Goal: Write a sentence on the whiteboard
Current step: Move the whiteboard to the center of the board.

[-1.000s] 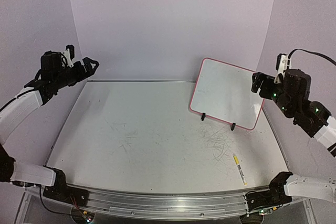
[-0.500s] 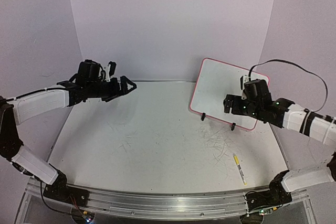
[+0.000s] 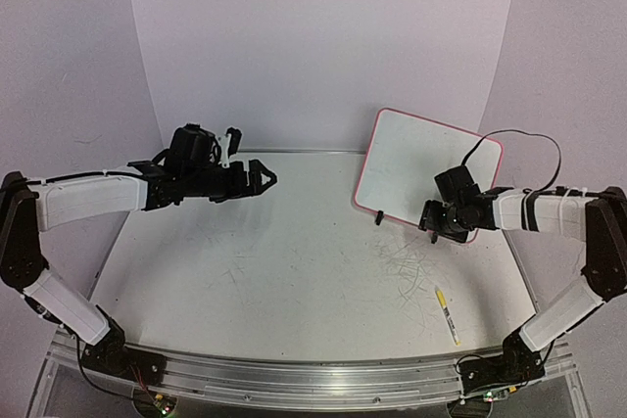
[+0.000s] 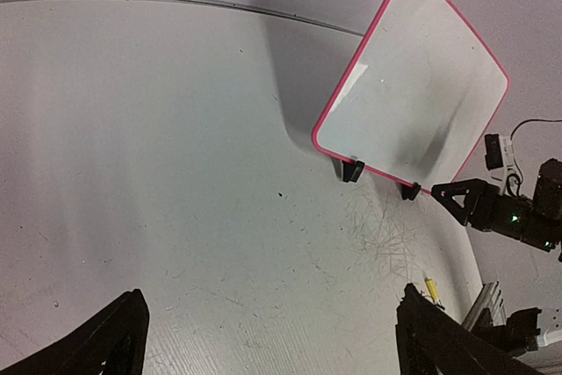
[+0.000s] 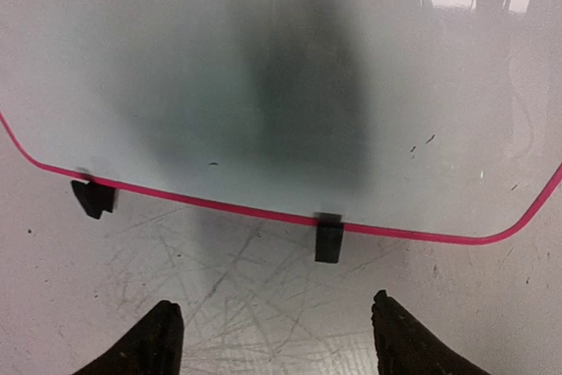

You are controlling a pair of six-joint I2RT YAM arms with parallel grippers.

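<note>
The whiteboard (image 3: 416, 165), glossy white with a thin pink-red frame, stands tilted at the back right on two small black clip feet (image 5: 328, 241). No sentence is in view on its face (image 5: 176, 59); only a dark reflection shows there. My right gripper (image 3: 429, 219) hovers low in front of the board's bottom edge. In the right wrist view the right gripper (image 5: 274, 303) is open and empty, with the right foot just ahead. My left gripper (image 3: 265, 180) hangs open over the table's back left. From its wrist, the left gripper (image 4: 274, 298) faces bare tabletop, with the whiteboard (image 4: 413, 85) off to the upper right.
A yellow marker (image 3: 447, 312) lies on the table near the front right, also seen as the marker (image 4: 430, 287) beside the left wrist's right finger. Old scribble marks (image 3: 407, 266) cover the tabletop in front of the board. A metal rail (image 3: 294, 379) runs along the near edge.
The left arm has swung from the far left toward the table's middle. The right arm has dropped from beside the board to its bottom edge, jaws a little narrower.
</note>
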